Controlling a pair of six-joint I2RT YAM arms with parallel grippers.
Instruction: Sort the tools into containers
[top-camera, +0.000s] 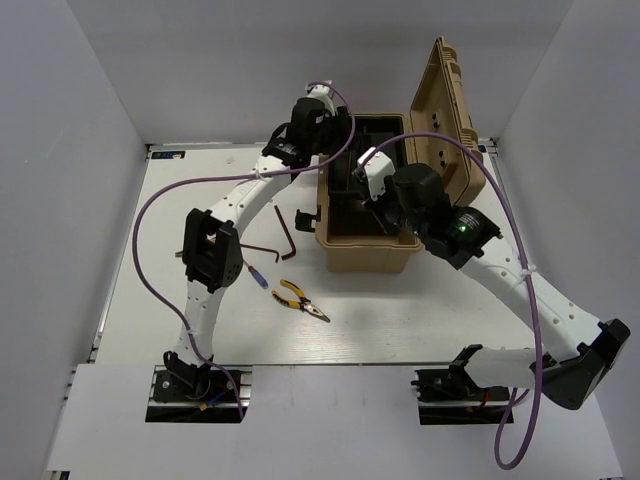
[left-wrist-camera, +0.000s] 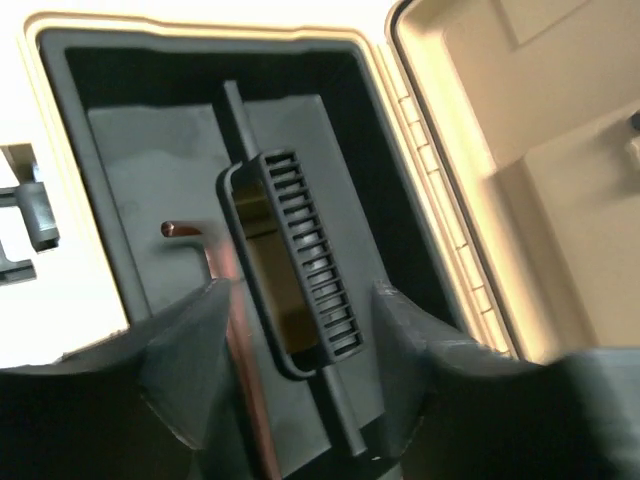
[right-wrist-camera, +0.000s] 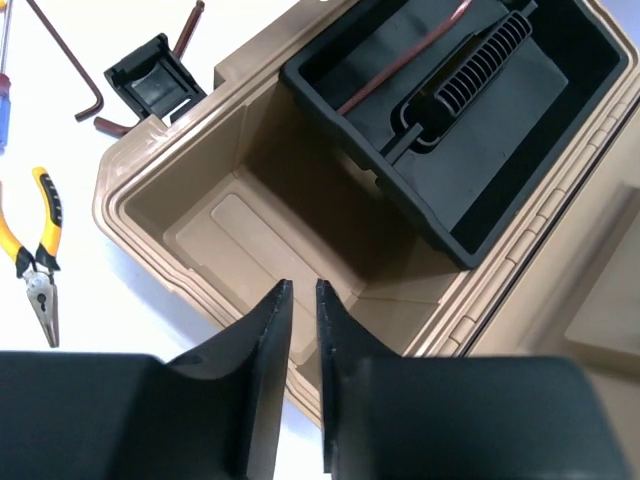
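While the left tool (left-wrist-camera: 300, 292) hangs parted and empty over a hex key (left-wrist-camera: 214, 252) lying in the black tray (left-wrist-camera: 130, 150), the barely parted, empty right tool (right-wrist-camera: 301, 290) likely must widen next for the hex key.

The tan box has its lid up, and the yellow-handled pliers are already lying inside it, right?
Not quite. The lid is up, but the pliers are not inside the tan box: they lie outside it, on the white table in front of it. The top view shows this, and the right wrist view agrees.
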